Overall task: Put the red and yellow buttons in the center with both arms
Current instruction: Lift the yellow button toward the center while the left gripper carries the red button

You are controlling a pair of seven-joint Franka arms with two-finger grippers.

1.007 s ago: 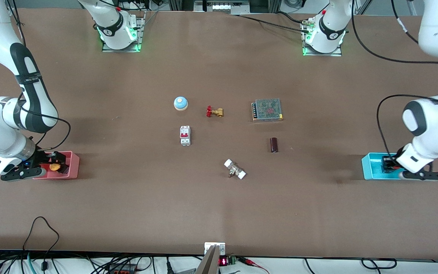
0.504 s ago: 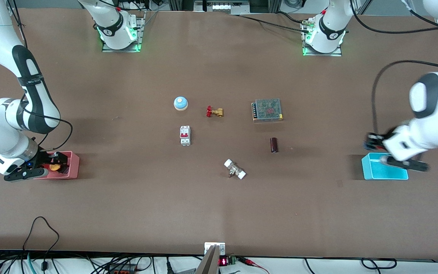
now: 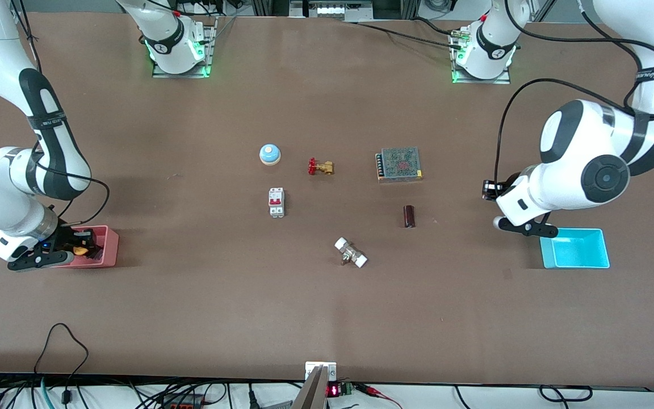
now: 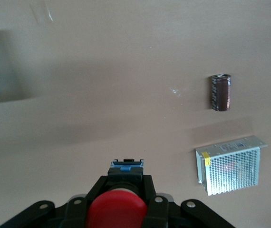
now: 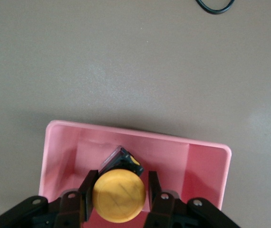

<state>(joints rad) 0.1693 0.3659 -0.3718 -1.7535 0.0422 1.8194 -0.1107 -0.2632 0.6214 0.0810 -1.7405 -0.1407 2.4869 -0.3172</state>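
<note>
My left gripper (image 3: 489, 191) is shut on the red button (image 4: 115, 212) and holds it in the air over bare brown tabletop (image 3: 327, 307), between the cyan bin (image 3: 577, 250) and a dark cylinder. In the left wrist view its fingers (image 4: 148, 186) flank the button's black body under the red cap. My right gripper (image 3: 79, 245) is down in the pink bin (image 3: 109, 250), closing on the orange-yellow button (image 5: 119, 195). Its fingers (image 5: 88, 191) sit on either side of the body, just above the bin's floor.
In the table's middle lie a blue dome bell (image 3: 269, 154), a red-handled brass valve (image 3: 320, 167), a mesh-topped metal box (image 3: 399, 164), a dark cylinder (image 3: 409, 216), a white circuit breaker (image 3: 276, 202) and a white-ended fitting (image 3: 351, 253). The cyan bin holds nothing.
My left gripper has lifted out of the cyan bin with the red button and swung toward the table's middle. My right gripper has stayed at the pink bin on the yellow button.
</note>
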